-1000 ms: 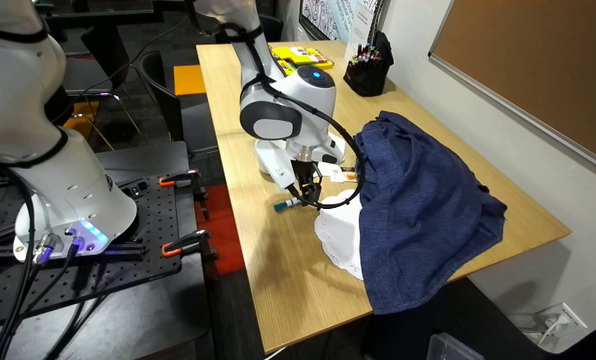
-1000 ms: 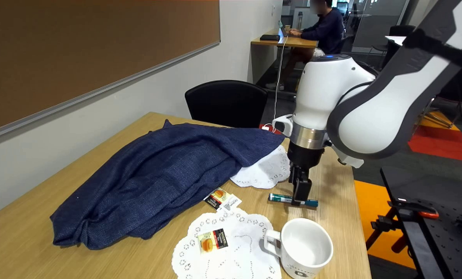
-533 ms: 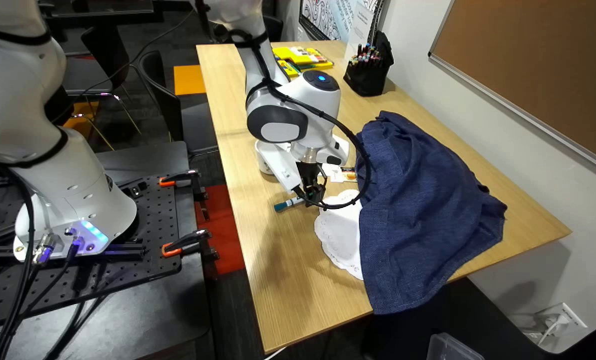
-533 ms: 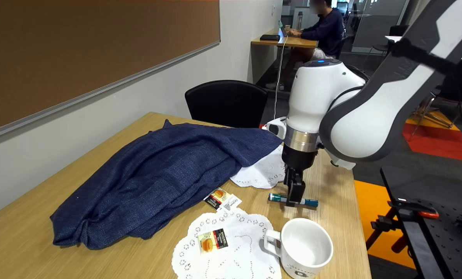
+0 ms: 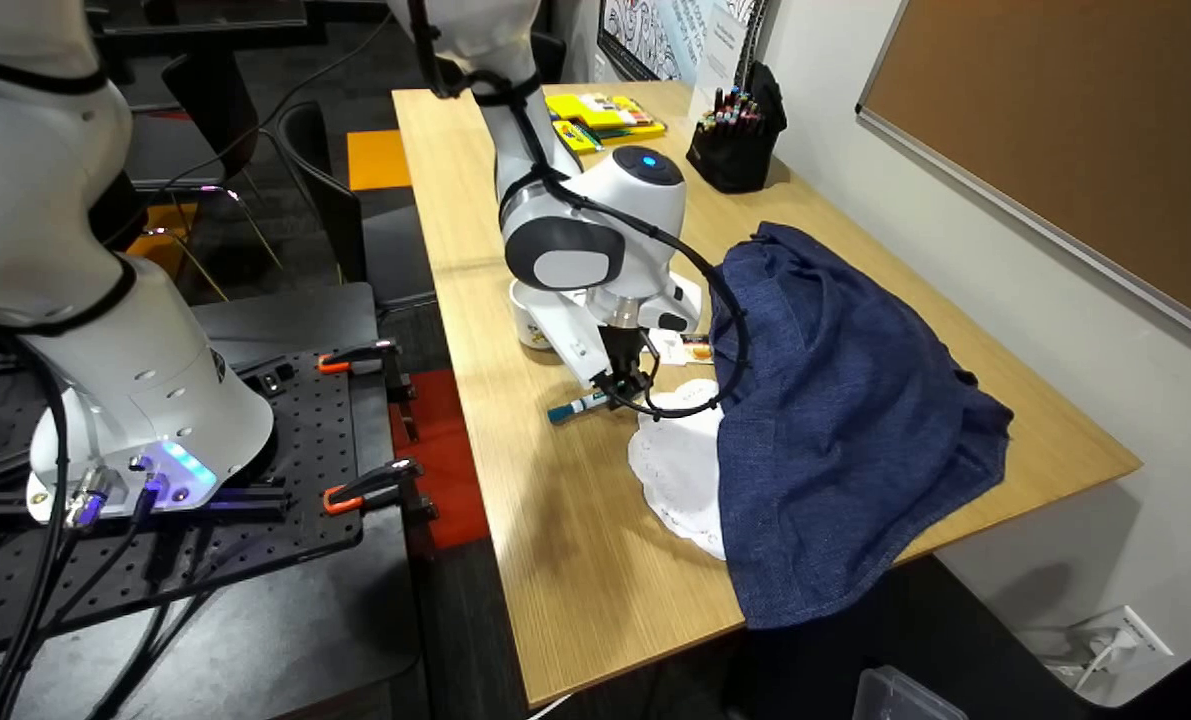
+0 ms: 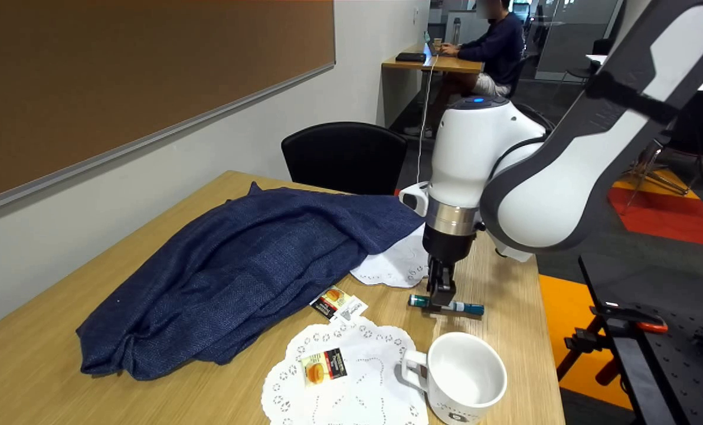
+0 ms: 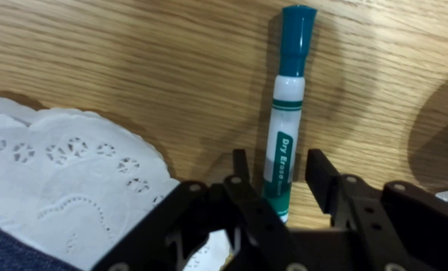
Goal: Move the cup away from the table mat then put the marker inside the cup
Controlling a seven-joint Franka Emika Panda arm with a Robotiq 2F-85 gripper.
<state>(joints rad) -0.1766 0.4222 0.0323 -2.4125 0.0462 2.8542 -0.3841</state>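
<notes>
- My tool (image 7: 277,160) hung low at the marker (image 7: 287,116), its 2 fingers (image 7: 241,165) parted, 1 to each side of the barrel.
- In the wrist view I saw a gap between each finger and the marker, so the spread looked wider than the barrel; I had hold of nothing. I could not tell whether the fingers touched the tabletop (image 6: 510,319).
- The marker lay on its side on the tabletop, outside the cup (image 6: 466,378) and apart from it. Its teal cap was toward the top of the wrist view, and its green label read "Dry Erase".
- The cup stood upright at the edge of the table mat (image 6: 372,381), its handle reaching over the lacy border as I saw it. I could not tell whether its base rested on any of the table mat.
- My arm (image 5: 595,240) hid part of the cup in an exterior view.
- The table mat, white and pierced with a flower pattern, lay flat with a printed packet (image 6: 323,366) on it.
- At its border, close together, were a 2nd printed packet (image 6: 329,300) and a white slip (image 6: 351,309), beside the blue cloth (image 6: 239,277).
- The blue cloth lay in folds in both exterior views. Part of another white doily (image 6: 389,265) showed from under it, near the marker but apart from it.
- Farther along the tabletop, in an exterior view, I saw yellow boxes (image 5: 605,112) and a black case (image 5: 731,160) holding coloured pens (image 5: 730,115).
</notes>
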